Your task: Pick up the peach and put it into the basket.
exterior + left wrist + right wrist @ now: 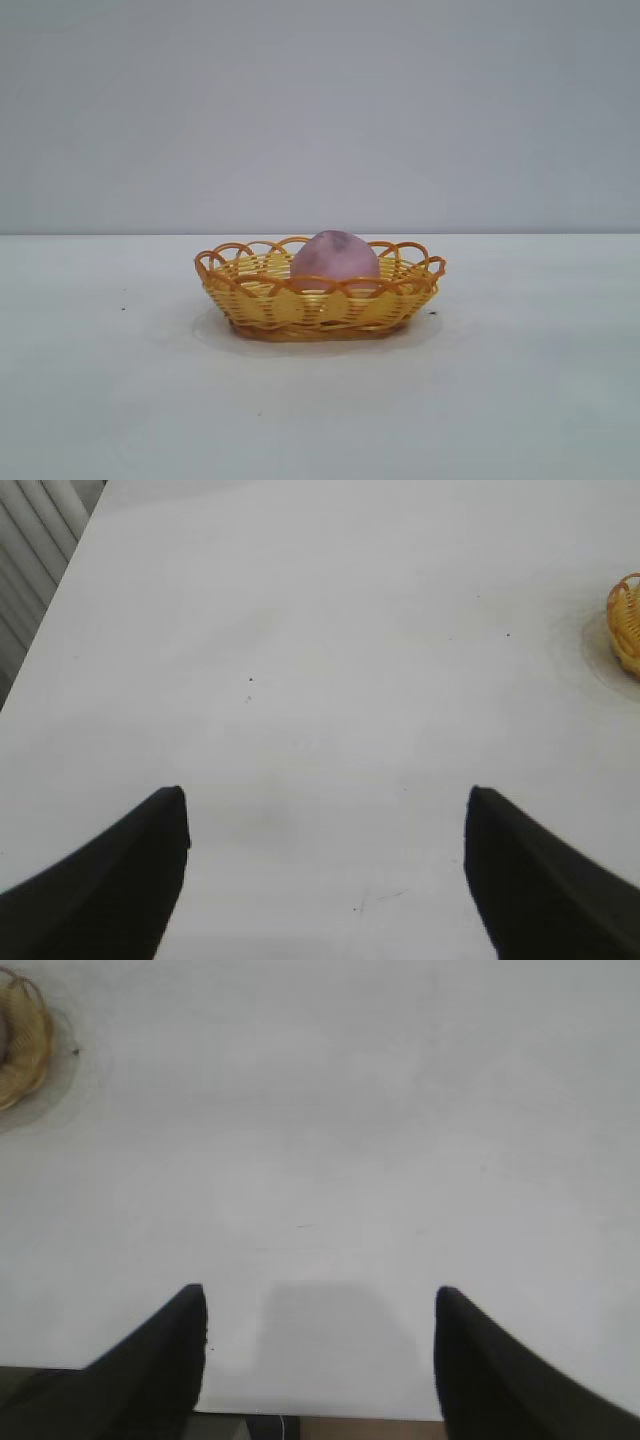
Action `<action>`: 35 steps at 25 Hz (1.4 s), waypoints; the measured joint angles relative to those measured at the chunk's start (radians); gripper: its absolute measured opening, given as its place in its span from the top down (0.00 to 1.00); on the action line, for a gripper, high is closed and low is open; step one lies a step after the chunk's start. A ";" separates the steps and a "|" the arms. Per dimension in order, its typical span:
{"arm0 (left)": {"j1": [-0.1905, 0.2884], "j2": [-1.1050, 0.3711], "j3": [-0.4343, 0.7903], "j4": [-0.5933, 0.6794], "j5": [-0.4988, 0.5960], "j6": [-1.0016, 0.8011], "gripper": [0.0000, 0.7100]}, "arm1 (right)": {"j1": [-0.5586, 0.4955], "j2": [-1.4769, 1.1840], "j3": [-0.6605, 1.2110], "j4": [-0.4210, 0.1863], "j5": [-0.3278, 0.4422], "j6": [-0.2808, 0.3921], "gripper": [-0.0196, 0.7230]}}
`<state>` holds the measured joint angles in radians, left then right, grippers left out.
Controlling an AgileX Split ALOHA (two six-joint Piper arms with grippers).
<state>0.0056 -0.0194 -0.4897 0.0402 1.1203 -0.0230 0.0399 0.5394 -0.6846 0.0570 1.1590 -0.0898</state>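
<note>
The left hand (325, 875) hangs above the white table (300, 660), its two dark fingers (120, 890) spread wide with nothing between them. From this hand the basket (625, 625) lies ahead and well off to one side, only a sliver of its orange rim showing at the frame's edge; the peach cannot be seen there.

The exterior view alone shows both task things whole, and neither hand. The yellow wicker basket (320, 300) sits on the table, and the pink-purple peach (335, 255) rests inside it, rising above the looped rim.

The right hand (320, 1360) hovers over the table's near edge, its fingers (150, 1370) likewise parted and holding nothing. From this hand the basket (22, 1045) lies ahead and well apart to the opposite side, again cut by the frame, with only a sliver of the peach in sight.
</note>
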 joint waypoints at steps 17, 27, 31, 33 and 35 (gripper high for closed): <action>0.000 0.000 0.000 0.000 0.000 0.000 0.29 | 0.028 -0.438 0.197 0.017 -0.020 0.026 0.41; 0.000 0.000 0.000 0.000 0.000 0.000 0.29 | 0.060 -0.556 0.197 0.015 -0.018 0.026 0.41; 0.000 0.000 0.000 0.000 0.000 0.000 0.29 | 0.060 -0.556 0.197 0.015 -0.018 0.026 0.41; 0.000 0.000 0.000 0.000 0.000 0.000 0.29 | 0.060 -0.556 0.197 0.015 -0.018 0.026 0.41; 0.000 0.000 0.000 0.000 0.000 0.000 0.29 | 0.060 -0.556 0.197 0.015 -0.018 0.026 0.41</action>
<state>0.0056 -0.0194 -0.4897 0.0402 1.1203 -0.0230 0.0995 -0.0162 -0.4879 0.0722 1.1406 -0.0639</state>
